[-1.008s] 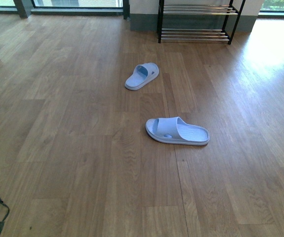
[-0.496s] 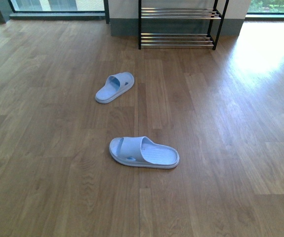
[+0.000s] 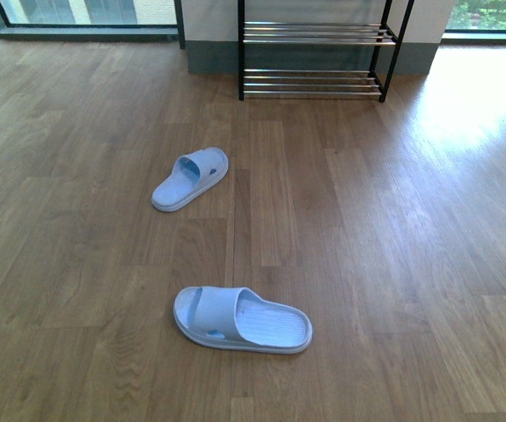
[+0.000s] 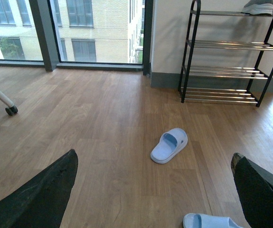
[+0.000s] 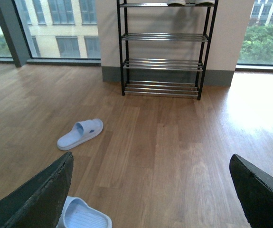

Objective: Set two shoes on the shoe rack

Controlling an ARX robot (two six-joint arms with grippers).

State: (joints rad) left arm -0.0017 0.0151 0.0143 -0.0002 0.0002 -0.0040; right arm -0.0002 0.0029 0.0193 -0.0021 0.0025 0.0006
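Two light blue slide shoes lie on the wood floor. The near shoe point(image 3: 242, 319) lies sideways, toe to the left; the far shoe point(image 3: 191, 178) points toward the shoe rack point(image 3: 312, 53) at the back wall. In the left wrist view the far shoe point(image 4: 169, 145) lies ahead between the fingers, and the near shoe point(image 4: 212, 221) shows at the picture's edge. My left gripper point(image 4: 154, 162) is open and holds nothing. My right gripper point(image 5: 151, 156) is also open and empty, with the near shoe point(image 5: 84, 216) by one finger and the far shoe point(image 5: 80, 134) beyond. Neither arm shows in the front view.
The black-framed shoe rack point(image 5: 164, 47) has chrome rod shelves. A pair of grey shoes with white soles point(image 4: 264, 7) sits on its top tier. Floor-to-ceiling windows point(image 4: 79, 28) run along the back wall. A white leg with a black caster point(image 4: 8, 108) stands at one side.
The front view has closed in on the rack and shoes. Both shoes have slid down and left in the picture, and the cable and caster seen earlier have left it.
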